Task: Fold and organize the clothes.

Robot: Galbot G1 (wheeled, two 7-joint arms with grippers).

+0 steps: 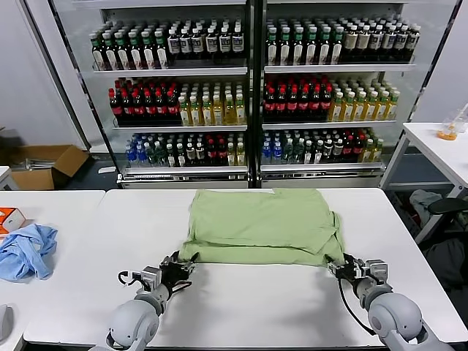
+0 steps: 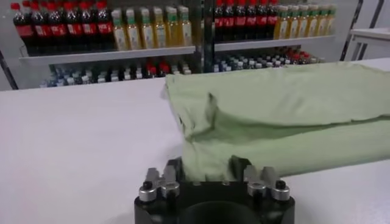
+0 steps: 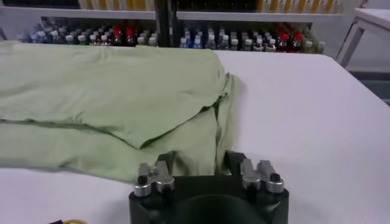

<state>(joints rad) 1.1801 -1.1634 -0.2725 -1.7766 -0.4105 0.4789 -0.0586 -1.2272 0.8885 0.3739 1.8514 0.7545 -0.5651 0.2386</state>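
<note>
Head view: green shirt (image 1: 263,225) lies flat, folded, mid tabletop (image 1: 241,307). Left pincer (image 1: 178,268) at shirt's near left corner, fingers spread, hem edge between them; grip not certain. Right pincer (image 1: 342,265) at near right corner, likewise spread over hem. Blue garment (image 1: 28,251) far left.

The worktop (image 1: 241,307) lay bare in front of the green shirt (image 1: 259,223), leaving free passage between the left gripper (image 1: 178,267) and the right gripper (image 1: 344,265). Both sat at the shirt's near corners, jaws spread with the hem between them. To the left, a wide bare stretch separated the shirt from a crumpled blue garment (image 1: 28,251) and an orange box (image 1: 10,218). Behind the shirt only a narrow strip remained before the drinks shelves (image 1: 252,95).
</note>
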